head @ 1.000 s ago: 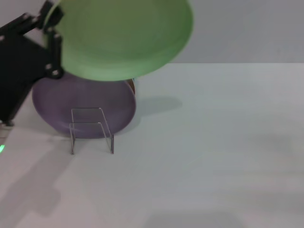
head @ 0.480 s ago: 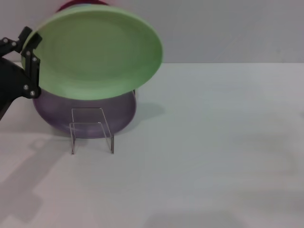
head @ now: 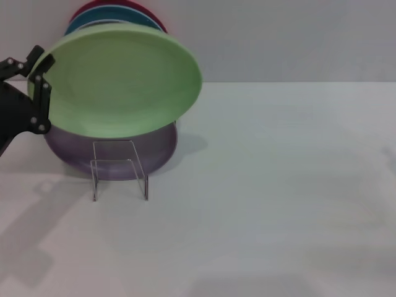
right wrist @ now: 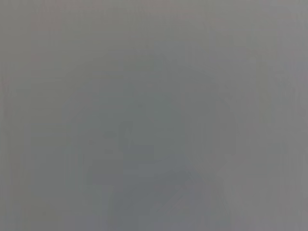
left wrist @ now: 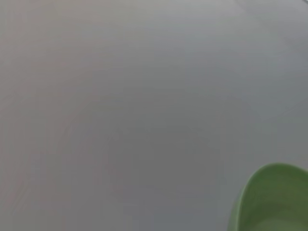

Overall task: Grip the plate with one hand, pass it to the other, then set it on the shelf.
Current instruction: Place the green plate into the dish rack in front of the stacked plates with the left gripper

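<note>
My left gripper [head: 38, 74] is shut on the left rim of the pale light-green plate [head: 120, 83] and holds it tilted in the air at the far left of the table. The plate hangs above and just behind the small clear rack [head: 119, 168], in front of the lilac plate [head: 117, 154]. An edge of the green plate also shows in the left wrist view [left wrist: 272, 199]. The right arm and its gripper are out of view; the right wrist view shows only plain grey.
Behind the green plate stand a teal plate [head: 93, 18] and a dark red plate [head: 102, 6], only their top rims showing. The white table [head: 278, 185] stretches to the right of the rack. A grey wall stands behind.
My left gripper has carried the green plate down and to the left, away from the camera. It now hangs lower, close over the rack, and the teal and red rims behind it have come into sight.
</note>
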Controlling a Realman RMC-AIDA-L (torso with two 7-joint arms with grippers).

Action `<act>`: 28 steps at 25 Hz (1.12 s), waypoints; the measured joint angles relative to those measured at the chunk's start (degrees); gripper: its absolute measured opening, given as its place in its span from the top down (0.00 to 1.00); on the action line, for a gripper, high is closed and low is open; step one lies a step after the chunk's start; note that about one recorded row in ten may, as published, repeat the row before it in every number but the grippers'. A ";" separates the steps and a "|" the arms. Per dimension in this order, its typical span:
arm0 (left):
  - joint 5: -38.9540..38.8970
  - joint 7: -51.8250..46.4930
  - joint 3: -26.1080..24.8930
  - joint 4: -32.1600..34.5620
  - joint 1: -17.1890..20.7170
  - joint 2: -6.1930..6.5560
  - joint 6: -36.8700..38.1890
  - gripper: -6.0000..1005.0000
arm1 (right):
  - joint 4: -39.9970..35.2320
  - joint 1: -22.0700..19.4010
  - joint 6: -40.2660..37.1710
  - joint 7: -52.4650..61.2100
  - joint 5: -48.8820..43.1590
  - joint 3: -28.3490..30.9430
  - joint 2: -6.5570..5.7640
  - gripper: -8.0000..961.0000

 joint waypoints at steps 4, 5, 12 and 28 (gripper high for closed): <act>0.00 0.00 0.10 1.55 -0.04 0.01 -0.12 0.90 | 0.00 -0.02 0.07 -0.06 0.00 -0.04 -0.01 0.39; 0.00 0.00 0.10 1.55 -0.04 0.01 -0.12 0.90 | 0.00 -0.02 0.08 -0.08 0.00 -0.10 -0.02 0.39; 0.00 -0.01 0.58 3.09 0.18 0.16 -2.73 0.90 | 0.02 -0.09 0.10 -0.61 0.00 -1.42 -0.01 0.39; -0.04 4.47 0.76 3.62 1.46 -2.29 -4.53 0.89 | 0.10 -0.35 0.67 -0.79 0.02 -1.42 0.08 0.39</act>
